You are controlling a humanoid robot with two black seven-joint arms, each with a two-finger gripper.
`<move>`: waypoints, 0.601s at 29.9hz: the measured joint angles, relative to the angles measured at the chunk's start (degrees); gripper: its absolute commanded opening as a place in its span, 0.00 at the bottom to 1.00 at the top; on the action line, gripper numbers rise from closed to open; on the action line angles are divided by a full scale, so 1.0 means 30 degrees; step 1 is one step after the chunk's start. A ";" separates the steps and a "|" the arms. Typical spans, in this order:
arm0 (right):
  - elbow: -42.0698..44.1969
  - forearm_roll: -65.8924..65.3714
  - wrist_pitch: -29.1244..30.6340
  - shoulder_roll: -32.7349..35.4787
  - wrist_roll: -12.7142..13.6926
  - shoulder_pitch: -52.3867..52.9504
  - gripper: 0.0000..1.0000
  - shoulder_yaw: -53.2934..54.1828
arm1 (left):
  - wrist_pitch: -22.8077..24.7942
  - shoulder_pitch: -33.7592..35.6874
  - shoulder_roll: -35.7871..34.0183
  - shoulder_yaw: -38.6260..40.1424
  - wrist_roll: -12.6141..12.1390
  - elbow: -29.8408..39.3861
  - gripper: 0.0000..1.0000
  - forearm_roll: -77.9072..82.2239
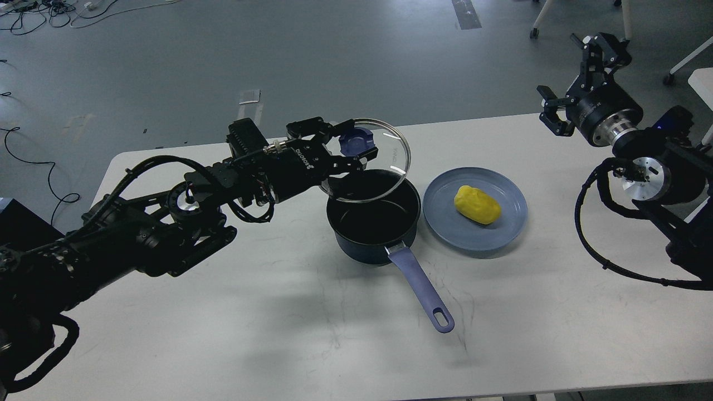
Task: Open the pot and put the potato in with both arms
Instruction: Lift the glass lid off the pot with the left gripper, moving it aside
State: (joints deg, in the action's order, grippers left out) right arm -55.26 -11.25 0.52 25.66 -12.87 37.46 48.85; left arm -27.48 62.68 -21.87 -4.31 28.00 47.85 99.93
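The dark navy pot point(372, 223) stands in the middle of the table, its black inside open to view and its lavender handle point(420, 289) pointing to the front right. My left gripper point(352, 146) is shut on the blue knob of the glass lid point(369, 161) and holds the lid tilted above the pot's rear rim. The yellow potato point(477, 205) lies on a blue-grey plate point(504, 223) just right of the pot. My right gripper point(574, 78) hangs open and empty above the table's far right edge, well apart from the potato.
The white table point(278, 334) bears only the pot and the plate. Its far edge runs behind the pot, with grey floor beyond. Cables lie on the floor at the far left. Chair legs stand at the far right.
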 measured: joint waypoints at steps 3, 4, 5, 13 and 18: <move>0.0013 -0.0002 0.0000 -0.0111 0.0000 -0.0002 1.00 -0.0037 | -0.0124 -0.0015 -0.1026 0.0003 0.0004 0.0405 0.44 -0.0001; 0.0014 -0.0006 -0.0001 -0.0135 0.0000 0.0003 1.00 -0.0042 | -0.0156 -0.0086 -0.1405 0.0009 0.0003 0.0702 0.44 -0.0019; 0.0013 -0.0009 0.0000 -0.0159 0.0000 0.0023 1.00 -0.0052 | -0.0161 -0.0190 -0.1891 0.0008 0.0004 0.1104 0.44 -0.0029; -0.0031 -0.0009 0.0032 -0.0204 0.0000 0.0081 1.00 -0.0071 | -0.0183 -0.1382 -0.5378 0.0053 -0.0003 0.3317 0.44 -0.0059; 0.0035 -0.0005 0.0056 -0.0057 0.0001 0.0082 1.00 -0.0100 | -0.0184 -0.2979 -0.6562 0.0011 0.0001 0.3387 0.45 -0.0001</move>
State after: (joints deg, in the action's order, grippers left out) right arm -55.15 -11.26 0.69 25.49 -12.87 37.70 48.55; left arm -28.03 53.74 -41.56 -4.28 28.00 58.01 99.93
